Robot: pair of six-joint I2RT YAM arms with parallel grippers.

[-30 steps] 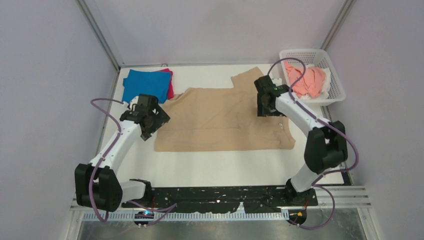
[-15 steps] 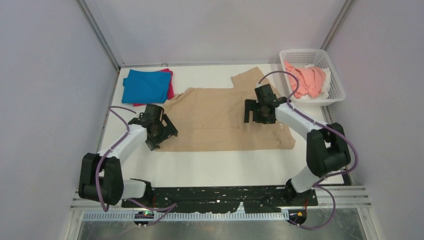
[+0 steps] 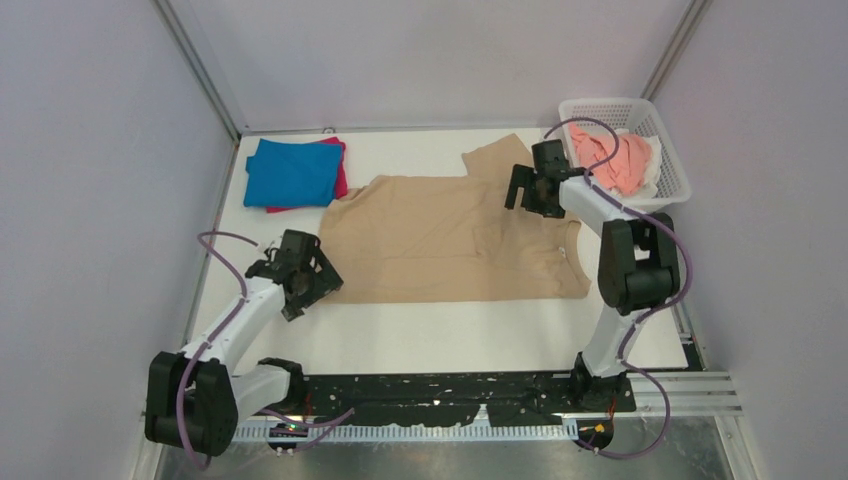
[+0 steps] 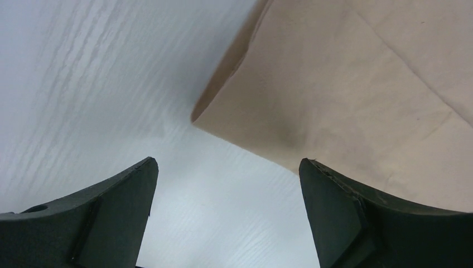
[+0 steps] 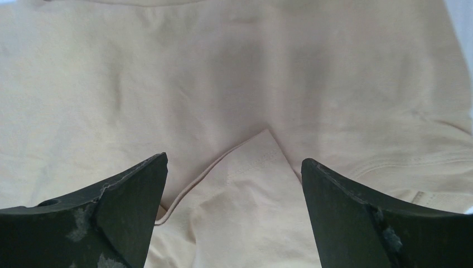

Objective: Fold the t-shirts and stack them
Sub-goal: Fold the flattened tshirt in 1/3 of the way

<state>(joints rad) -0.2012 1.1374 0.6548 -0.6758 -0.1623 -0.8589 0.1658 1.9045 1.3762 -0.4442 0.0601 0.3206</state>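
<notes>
A large tan t-shirt [image 3: 450, 240] lies spread flat in the middle of the table. My left gripper [image 3: 308, 285] is open and empty, just off the shirt's near left corner [image 4: 234, 111]; bare table shows between its fingers. My right gripper [image 3: 530, 188] is open and empty over the shirt's far right part, by the sleeve; a folded sleeve edge [image 5: 251, 167] lies between its fingers. A folded blue shirt [image 3: 290, 172] lies on a magenta one [image 3: 340, 182] at the far left. Salmon-pink [image 3: 615, 160] and white [image 3: 655, 170] shirts lie in the basket.
A white mesh basket [image 3: 678, 190] stands at the far right corner, close behind my right arm. The white table [image 3: 450, 340] runs in front of the tan shirt. Walls enclose the table on three sides.
My left gripper has moved down toward the near left corner of the tan shirt. My right gripper has moved back, toward the sleeve by the basket.
</notes>
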